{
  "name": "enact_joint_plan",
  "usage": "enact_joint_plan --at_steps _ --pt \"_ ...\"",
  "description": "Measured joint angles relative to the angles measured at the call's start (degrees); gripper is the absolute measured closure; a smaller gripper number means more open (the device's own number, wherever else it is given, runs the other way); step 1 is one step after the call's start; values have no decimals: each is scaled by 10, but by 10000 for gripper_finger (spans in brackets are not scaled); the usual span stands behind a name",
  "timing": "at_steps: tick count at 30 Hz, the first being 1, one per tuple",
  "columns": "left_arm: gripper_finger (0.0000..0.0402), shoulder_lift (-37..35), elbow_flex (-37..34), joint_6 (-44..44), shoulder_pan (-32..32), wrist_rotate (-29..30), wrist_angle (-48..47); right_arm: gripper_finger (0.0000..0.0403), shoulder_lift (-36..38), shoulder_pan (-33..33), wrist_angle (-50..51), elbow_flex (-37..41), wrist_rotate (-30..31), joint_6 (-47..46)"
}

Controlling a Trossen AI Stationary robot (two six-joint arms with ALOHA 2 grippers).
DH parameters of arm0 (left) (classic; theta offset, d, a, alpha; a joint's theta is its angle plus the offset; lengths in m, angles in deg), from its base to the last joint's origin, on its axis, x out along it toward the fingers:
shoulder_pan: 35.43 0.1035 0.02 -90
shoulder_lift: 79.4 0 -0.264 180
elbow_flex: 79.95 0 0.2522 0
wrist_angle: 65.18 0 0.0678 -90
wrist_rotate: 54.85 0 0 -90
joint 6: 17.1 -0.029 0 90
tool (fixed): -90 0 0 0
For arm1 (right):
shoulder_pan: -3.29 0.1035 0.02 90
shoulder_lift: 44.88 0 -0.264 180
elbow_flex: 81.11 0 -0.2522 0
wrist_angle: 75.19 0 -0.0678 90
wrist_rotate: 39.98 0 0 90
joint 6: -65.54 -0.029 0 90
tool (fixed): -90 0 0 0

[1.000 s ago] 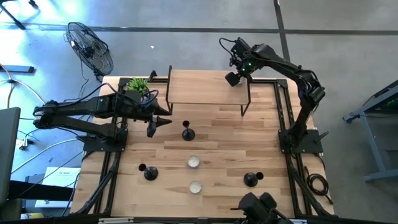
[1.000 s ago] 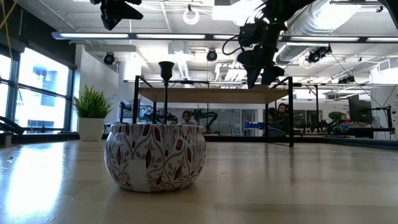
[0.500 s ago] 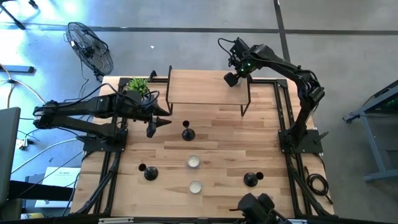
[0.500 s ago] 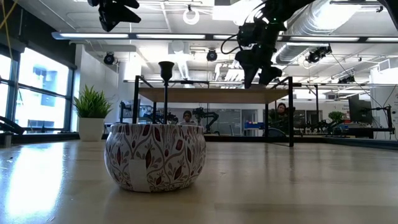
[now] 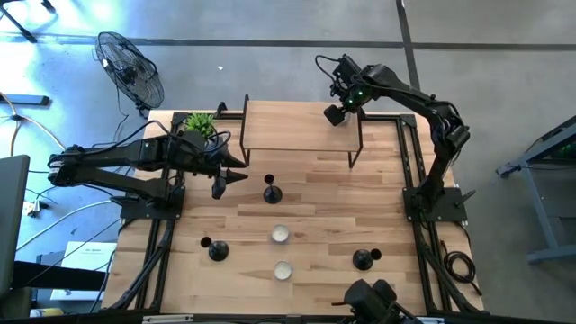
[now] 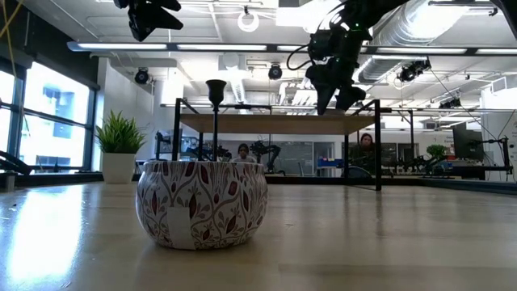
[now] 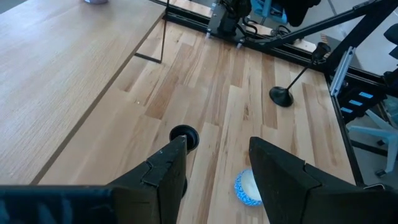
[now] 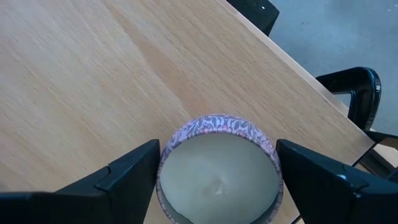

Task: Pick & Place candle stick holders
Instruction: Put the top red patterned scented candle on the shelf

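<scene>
**Right gripper** [image 8: 217,171]: jaws spread wide, one finger on each side of a patterned tealight cup [image 8: 217,168]. No pinch is evident; whether the pads touch the cup's wall cannot be told. The cup sits on the raised wooden shelf [image 5: 288,126], near its right end and close to a corner.

**Left gripper** [image 7: 217,171]: jaws partly open, holding nothing, hovering above the table [image 5: 315,193] beside the nearest candle stick holder [image 5: 271,192].

**Tealight cups, handling (judged):** small, rigid thin-walled tins filled with wax. Light and easily tipped, with smooth sides likely to slip. Best taken across the round wall, low down. Axis vertical, open face up. Two more stand on the table, one [image 5: 280,235] behind the other [image 5: 283,269].

**Candle stick holders, handling (judged):** stiff, dark, probably metal, bottom-weighted by the round base. The thin stem gives little pad contact, so take it low, near the base. Long axis upright.
- Middle holder: just before the shelf.
- Left holder [image 5: 217,251]: near the left rail.
- Right holder [image 5: 363,259]: well apart, toward the right.
</scene>
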Motion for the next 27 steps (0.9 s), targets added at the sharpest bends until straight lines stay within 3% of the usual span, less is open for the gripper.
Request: enact_joint_plan --at_steps 7,13,19,27 --pt "228 0 0 0 0 -4 -2 90 0 0 0 0 -2 9" --pt "228 0 0 0 0 -18 -3 90 0 0 -1 0 -50 39" --pt "228 0 0 0 0 -18 -11 90 0 -2 0 0 22 -42" --pt "228 0 0 0 0 -19 -11 90 0 -3 1 0 10 -41"
